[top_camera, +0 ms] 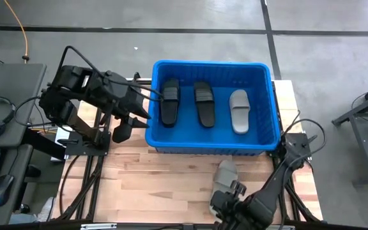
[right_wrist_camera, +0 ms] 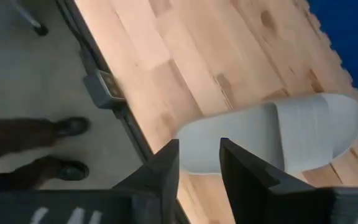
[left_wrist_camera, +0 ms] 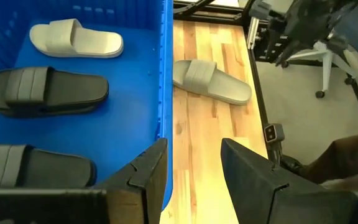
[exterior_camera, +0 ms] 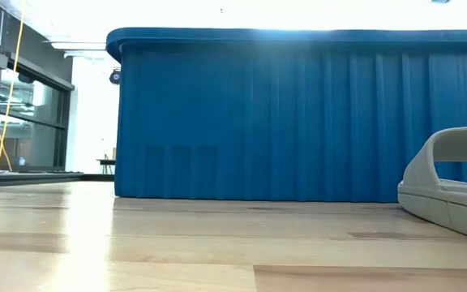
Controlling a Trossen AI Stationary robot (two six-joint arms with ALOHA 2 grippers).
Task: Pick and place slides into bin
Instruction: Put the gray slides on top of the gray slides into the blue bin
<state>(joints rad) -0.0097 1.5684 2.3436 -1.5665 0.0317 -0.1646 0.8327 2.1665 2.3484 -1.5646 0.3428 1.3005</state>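
From my remote station I see three slides lying side by side inside the blue bin (top_camera: 270,102): two black slides (top_camera: 170,102) (top_camera: 204,103) and one light grey slide (top_camera: 239,110). A fourth slide, the grey slide on the table (top_camera: 225,174), lies on the wooden table (top_camera: 158,185) just outside the bin's near wall, apart from it. The right end effector (right_wrist_camera: 199,163) hangs directly over the heel end of this loose slide, its fingers (right_wrist_camera: 166,165) narrowly parted with nothing between them; they do not touch the foam. The left end effector (left_wrist_camera: 193,163) hovers over the bin's left rim, one finger inside the rim line and one outside, moderately parted and holding nothing. A person's dark shoes (right_wrist_camera: 67,127) stand on the floor beside the table.
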